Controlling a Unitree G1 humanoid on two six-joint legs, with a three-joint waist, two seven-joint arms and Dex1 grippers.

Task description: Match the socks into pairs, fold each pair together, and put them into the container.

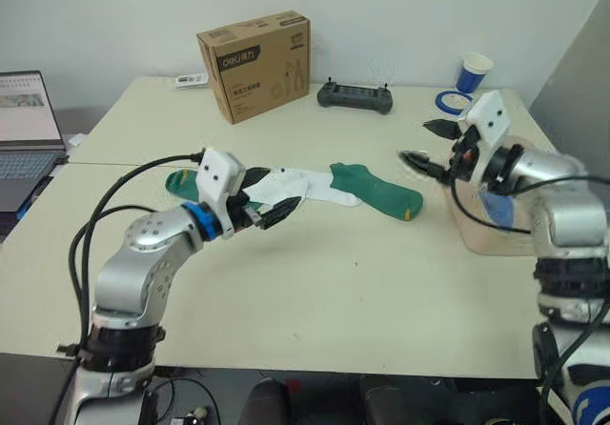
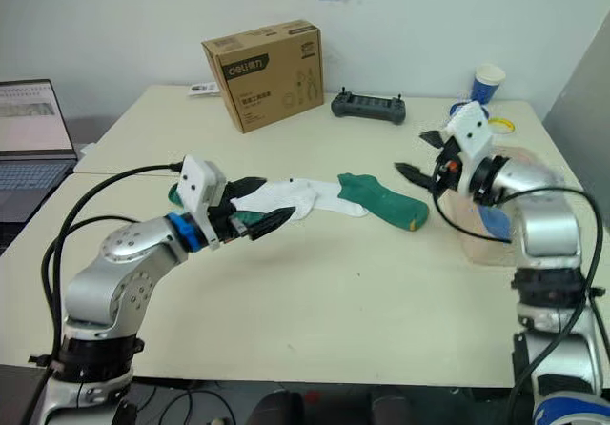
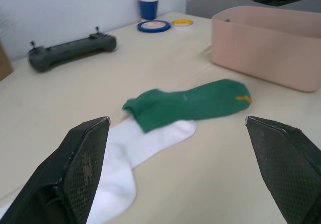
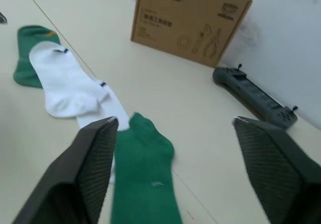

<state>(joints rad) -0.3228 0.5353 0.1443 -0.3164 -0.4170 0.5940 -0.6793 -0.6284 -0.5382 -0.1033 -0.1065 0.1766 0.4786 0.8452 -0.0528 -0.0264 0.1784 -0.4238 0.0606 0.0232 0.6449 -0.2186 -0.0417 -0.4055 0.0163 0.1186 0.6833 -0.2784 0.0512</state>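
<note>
A dark green sock with a yellow toe mark lies mid-table, its cuff over a white sock. The right wrist view shows two overlapping white socks and a second green sock beyond them. My left gripper hovers open well above the table in front of the white socks, nothing between its fingers. My right gripper is open and empty, raised to the right of the green sock's toe. The pink-beige container stands at the right edge, partly behind my right arm, with a light blue sock inside.
A brown cardboard box and a black controller sit at the back of the table. A blue paper cup and a blue tape ring are back right. A laptop stands far left.
</note>
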